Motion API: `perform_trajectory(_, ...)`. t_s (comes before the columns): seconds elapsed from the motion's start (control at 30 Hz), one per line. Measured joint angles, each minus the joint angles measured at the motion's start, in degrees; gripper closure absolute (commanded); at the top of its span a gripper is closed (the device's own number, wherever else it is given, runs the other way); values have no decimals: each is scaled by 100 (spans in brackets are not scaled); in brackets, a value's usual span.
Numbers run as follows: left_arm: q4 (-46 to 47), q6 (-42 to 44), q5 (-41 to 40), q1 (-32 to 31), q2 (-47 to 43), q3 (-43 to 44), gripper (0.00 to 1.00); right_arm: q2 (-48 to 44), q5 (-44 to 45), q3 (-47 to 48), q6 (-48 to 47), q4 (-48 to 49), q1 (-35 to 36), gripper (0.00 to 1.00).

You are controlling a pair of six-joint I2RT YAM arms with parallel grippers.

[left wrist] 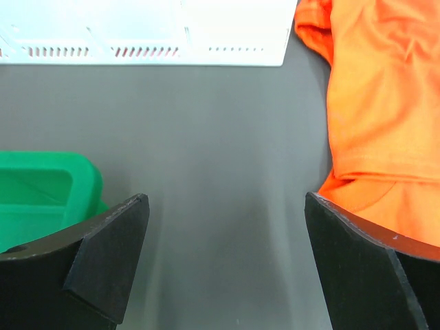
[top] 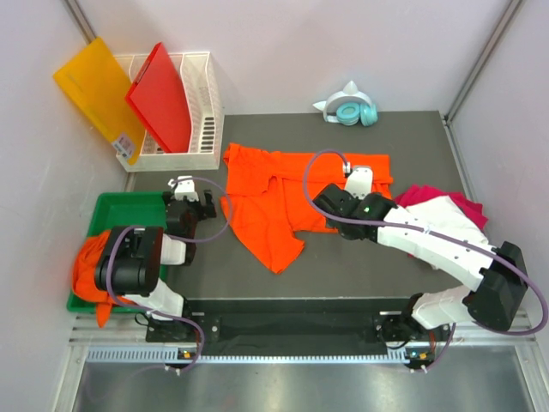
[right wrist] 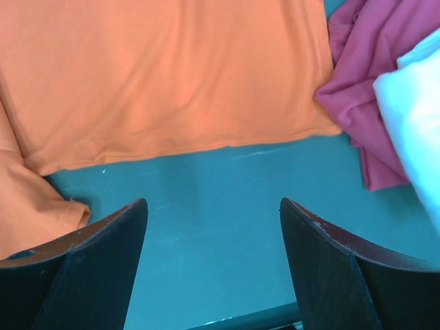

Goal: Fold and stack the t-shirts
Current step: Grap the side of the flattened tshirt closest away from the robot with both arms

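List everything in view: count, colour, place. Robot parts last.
table: one, dark grey
green bin: one, green, table's left edge
spread t-shirt: one, orange, mid-table
bunched shirts: count unclear, orange, over bin's near end
pink t-shirt: one, magenta, crumpled at right
white t-shirt: one, white, against the pink
basket: one, white, far left
red board: one, red, in basket
yellow board: one, yellow-orange, beside red one
headphones: one, teal-white, far edge
left gripper: black, open, over bare table
right gripper: black, open, by orange hem

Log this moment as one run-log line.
left gripper: open, empty, beside orange t-shirt | right gripper: open, empty, at its edge | t-shirt: spread, rumpled
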Motion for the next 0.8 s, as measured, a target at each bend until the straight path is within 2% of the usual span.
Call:
perform_trajectory(0.33, 133, -13, -55, 0, 0, 0, 1, -457, 111, -125, -946, 822, 4, 22)
perform_trajectory(0.53, 136, -13, -57, 0, 0, 0, 1, -1075, 149, -887, -1333, 1602, 20, 23)
perform_trajectory(0.8, 133, -15, -57, 0, 0, 0, 1, -1488, 72, -1532, -1467, 1836, 20, 23)
